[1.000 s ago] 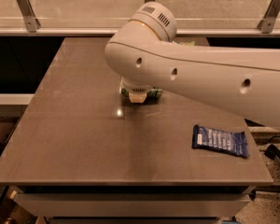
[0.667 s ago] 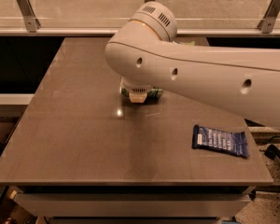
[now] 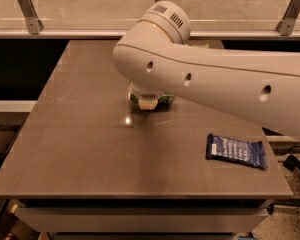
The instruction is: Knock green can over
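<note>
My white arm [image 3: 205, 79] reaches from the right across the middle of the grey table [image 3: 85, 144]. My gripper [image 3: 147, 102] is under the arm's round wrist, low over the table's centre, and only a cream part of it shows. A green thing with dark marks [image 3: 166, 100] pokes out on both sides of the gripper, right against it. It looks like the green can, but most of it is hidden. I cannot tell whether it stands or lies.
A dark blue snack packet [image 3: 236, 151] lies flat near the table's front right. A sliver of something green [image 3: 203, 46] shows behind the arm at the table's far edge. A glass rail with metal brackets [image 3: 27, 9] runs along the back. A black cable [image 3: 296, 165] lies right of the table.
</note>
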Action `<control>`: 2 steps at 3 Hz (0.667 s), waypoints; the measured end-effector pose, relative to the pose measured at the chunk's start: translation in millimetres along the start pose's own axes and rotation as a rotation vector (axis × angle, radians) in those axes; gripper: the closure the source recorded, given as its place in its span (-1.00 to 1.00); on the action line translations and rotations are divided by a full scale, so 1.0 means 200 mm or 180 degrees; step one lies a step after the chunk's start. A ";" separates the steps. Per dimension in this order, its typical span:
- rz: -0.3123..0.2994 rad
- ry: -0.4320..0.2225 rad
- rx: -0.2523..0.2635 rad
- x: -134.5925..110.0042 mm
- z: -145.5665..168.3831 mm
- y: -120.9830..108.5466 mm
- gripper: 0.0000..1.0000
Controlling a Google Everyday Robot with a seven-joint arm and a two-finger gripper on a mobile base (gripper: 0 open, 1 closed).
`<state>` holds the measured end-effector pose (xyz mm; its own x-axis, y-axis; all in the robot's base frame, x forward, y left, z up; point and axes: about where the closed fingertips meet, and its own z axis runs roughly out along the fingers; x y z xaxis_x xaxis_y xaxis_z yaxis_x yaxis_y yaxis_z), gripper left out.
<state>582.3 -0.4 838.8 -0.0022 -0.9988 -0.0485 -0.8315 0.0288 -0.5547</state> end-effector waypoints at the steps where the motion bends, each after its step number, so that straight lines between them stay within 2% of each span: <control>1: 0.0002 0.0002 0.0004 0.00 -0.01 0.00 -1.00; 2: 0.0002 0.0002 0.0004 0.00 -0.01 -0.01 -1.00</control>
